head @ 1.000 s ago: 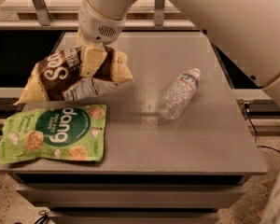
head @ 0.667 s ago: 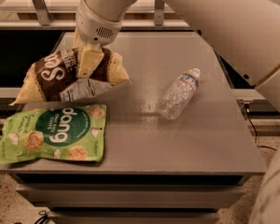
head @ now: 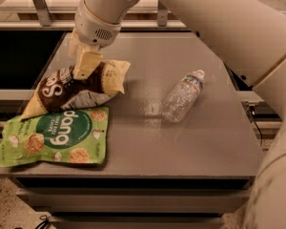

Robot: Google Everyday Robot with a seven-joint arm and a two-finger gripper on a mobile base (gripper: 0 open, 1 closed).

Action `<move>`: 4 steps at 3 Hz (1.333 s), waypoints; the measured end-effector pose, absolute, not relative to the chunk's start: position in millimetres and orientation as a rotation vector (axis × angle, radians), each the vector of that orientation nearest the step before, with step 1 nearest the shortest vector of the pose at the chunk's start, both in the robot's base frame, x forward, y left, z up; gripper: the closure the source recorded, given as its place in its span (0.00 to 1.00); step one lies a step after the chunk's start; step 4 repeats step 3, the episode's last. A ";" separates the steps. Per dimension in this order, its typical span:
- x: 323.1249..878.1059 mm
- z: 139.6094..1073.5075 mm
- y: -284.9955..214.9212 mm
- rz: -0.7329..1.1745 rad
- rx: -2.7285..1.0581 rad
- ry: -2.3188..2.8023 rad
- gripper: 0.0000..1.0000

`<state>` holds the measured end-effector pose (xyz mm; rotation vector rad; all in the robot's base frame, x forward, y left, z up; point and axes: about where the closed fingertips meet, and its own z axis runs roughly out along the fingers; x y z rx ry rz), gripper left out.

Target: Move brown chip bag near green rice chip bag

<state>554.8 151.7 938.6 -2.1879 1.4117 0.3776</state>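
The brown chip bag (head: 69, 88) lies tilted at the table's left side, dark brown in the middle with cream ends. Its lower edge touches the top edge of the green rice chip bag (head: 55, 137). That bag lies flat at the front left corner and hangs slightly over the table edge. My gripper (head: 84, 65) reaches down from above and is opening at the brown bag's upper middle edge. One cream finger (head: 89, 61) shows in front of the bag.
A clear plastic water bottle (head: 183, 95) lies on its side right of centre on the grey table (head: 181, 142). My large white arm (head: 219, 23) spans the upper right. Dark shelving and a metal frame stand behind and left of the table.
The gripper is releasing the brown chip bag, which has moved slightly left and down toward the front. The bag now rests against the green bag's top edge. The bottle has not moved.
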 end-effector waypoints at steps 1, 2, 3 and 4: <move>557.5 935.7 153.6 0.391 -2.186 1.414 0.00; 558.3 934.9 153.9 0.395 -2.185 1.416 0.00; 562.7 932.1 152.0 0.420 -2.189 1.420 0.00; 562.7 932.1 152.0 0.420 -2.189 1.420 0.00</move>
